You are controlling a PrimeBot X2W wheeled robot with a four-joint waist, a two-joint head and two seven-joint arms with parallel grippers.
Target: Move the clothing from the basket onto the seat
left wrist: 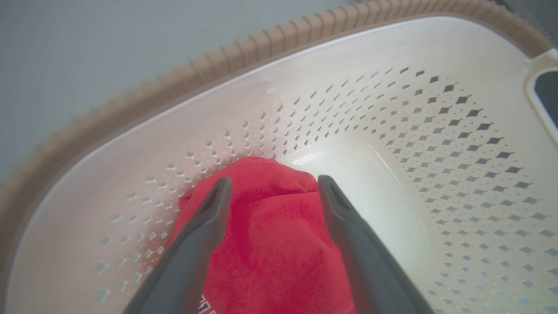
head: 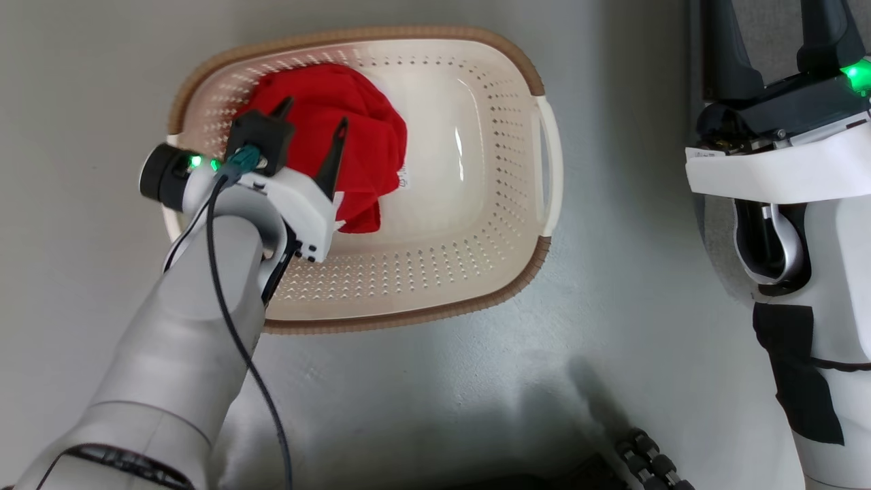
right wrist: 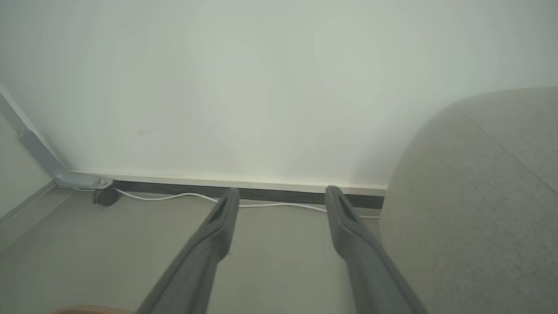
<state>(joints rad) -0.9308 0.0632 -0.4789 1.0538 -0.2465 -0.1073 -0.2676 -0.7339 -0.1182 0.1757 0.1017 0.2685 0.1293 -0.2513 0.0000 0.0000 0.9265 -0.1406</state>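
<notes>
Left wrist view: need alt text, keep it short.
The left gripper, dark fingers apart, reaches into the cream perforated basket with bunched red clothing between its fingers. The basket's brown rim and the grey floor lie beyond.

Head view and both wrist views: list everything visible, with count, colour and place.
clothing: one heap, bright red, in the basket's left half.
basket: one, cream with brown rim, on the floor.
floor: one, grey, under the basket.
seat: one, grey fabric, right side of the right wrist view.
wall: one, white, beyond the floor.
cable: one, white, along the wall's foot.
left gripper: one, dark fingers, apart either side of the clothing.
right gripper: one, dark fingers, apart, nothing between them.
</notes>
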